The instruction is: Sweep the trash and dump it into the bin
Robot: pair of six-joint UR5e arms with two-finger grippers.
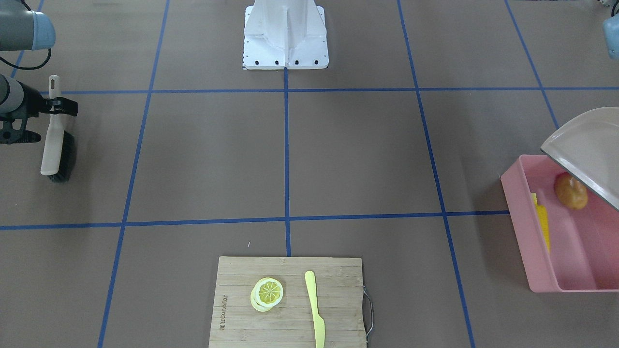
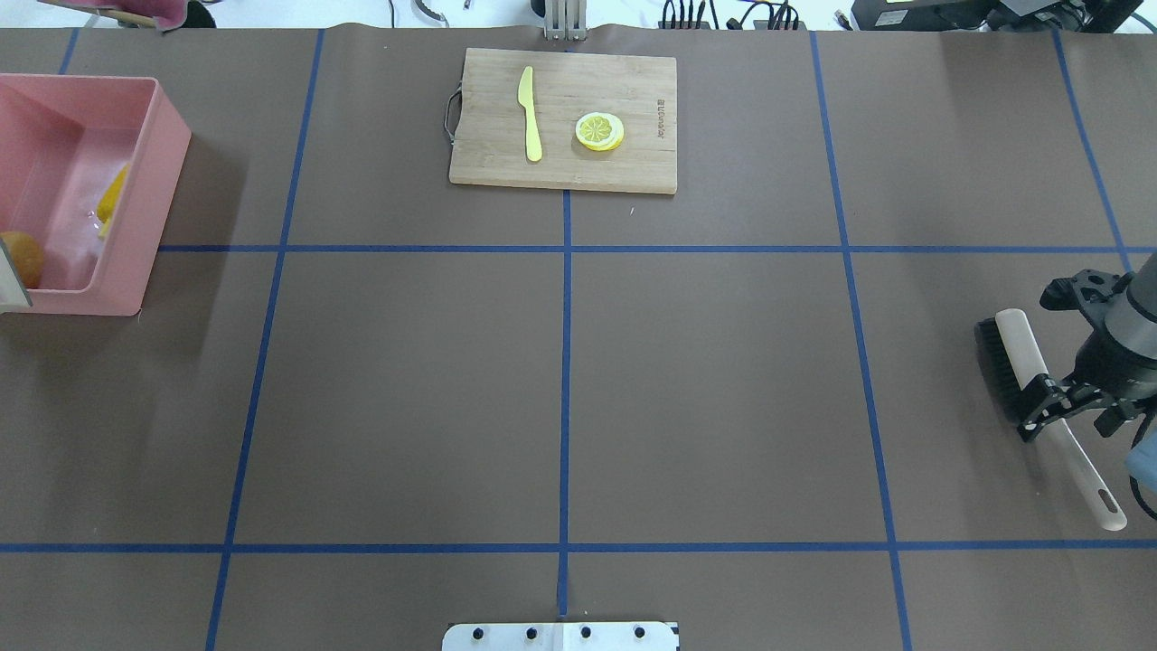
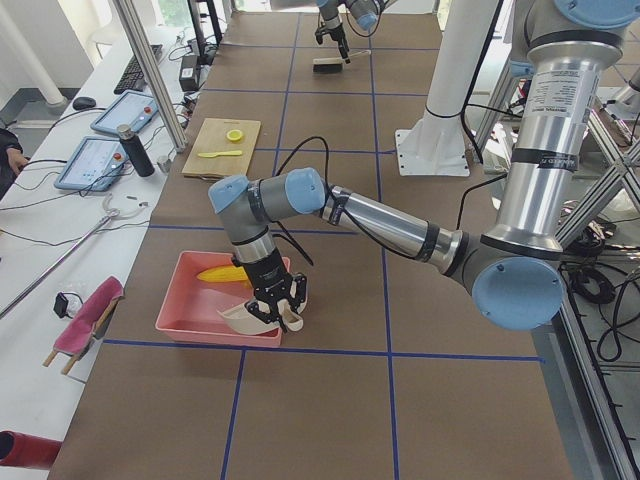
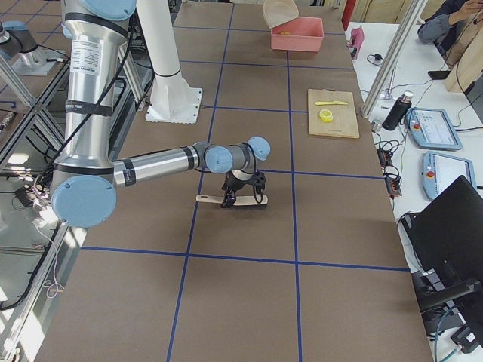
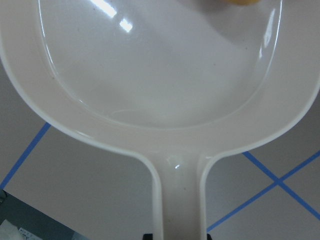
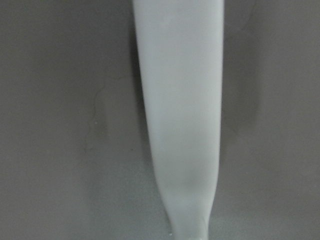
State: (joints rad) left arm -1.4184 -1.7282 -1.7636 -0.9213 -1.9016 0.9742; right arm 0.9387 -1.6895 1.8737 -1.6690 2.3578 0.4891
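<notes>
The pink bin [image 1: 524,232] stands at the table's end on my left; it also shows in the overhead view [image 2: 167,172]. Inside it lies the yellow corn cob [image 1: 541,224]. The brown potato [image 1: 570,192] is just under the lip of the beige dustpan [image 1: 587,150], which is tilted over the bin. The ginger root is hidden. My left gripper [image 3: 275,305] is shut on the dustpan's handle [image 5: 179,200]. My right gripper [image 2: 1039,398] is open over the handle of a black-bristled brush [image 2: 999,362], far from the bin on my right side.
A wooden cutting board [image 2: 560,158] sits at the far middle edge, with lemon slices [image 2: 599,131] and a pale yellow knife [image 2: 530,113] on it. The white robot base [image 1: 285,34] stands at the near middle. Blue tape lines cross the brown table.
</notes>
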